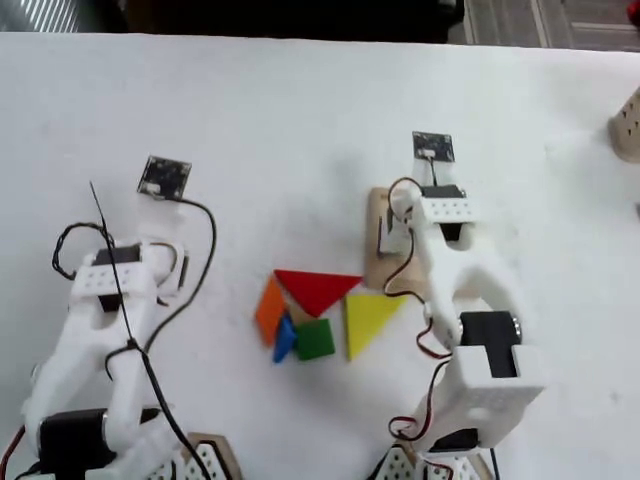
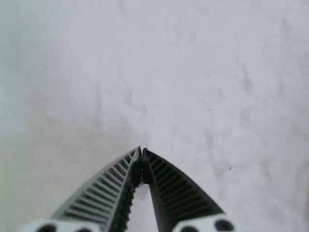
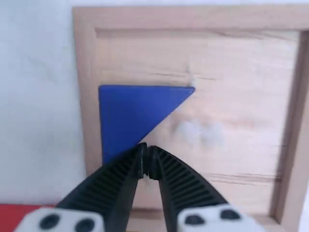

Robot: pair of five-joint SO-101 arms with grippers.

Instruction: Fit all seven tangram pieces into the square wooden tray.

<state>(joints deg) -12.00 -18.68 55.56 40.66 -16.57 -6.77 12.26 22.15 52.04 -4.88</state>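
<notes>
My right gripper (image 3: 146, 155), tips together, meets the flat blue triangle (image 3: 130, 113) inside the grainy wooden tray (image 3: 193, 17), one short edge along a tray wall. My left gripper (image 2: 141, 153) is closed too.

Arms: two, one left arm (image 1: 100, 320) and one right arm (image 1: 470, 300). Grippers: two, one per arm, the left gripper (image 2: 141, 153) and the right gripper (image 3: 146, 150). Square wooden tray (image 3: 193, 19): one. Tangram pieces in view: seven. Itemised count: one red triangle (image 1: 318, 290), one yellow triangle (image 1: 368, 318), one green square (image 1: 315, 340), one orange piece (image 1: 270, 308), one small blue piece (image 1: 285, 340), one large blue triangle (image 3: 125, 116), one tan piece. Count by colour: blue, two; red, yellow, green, orange and tan, one each. Count by shape: triangles, three; squares, one; shape not determinable, three. Small circuit boards (image 1: 165, 177): two.
</notes>
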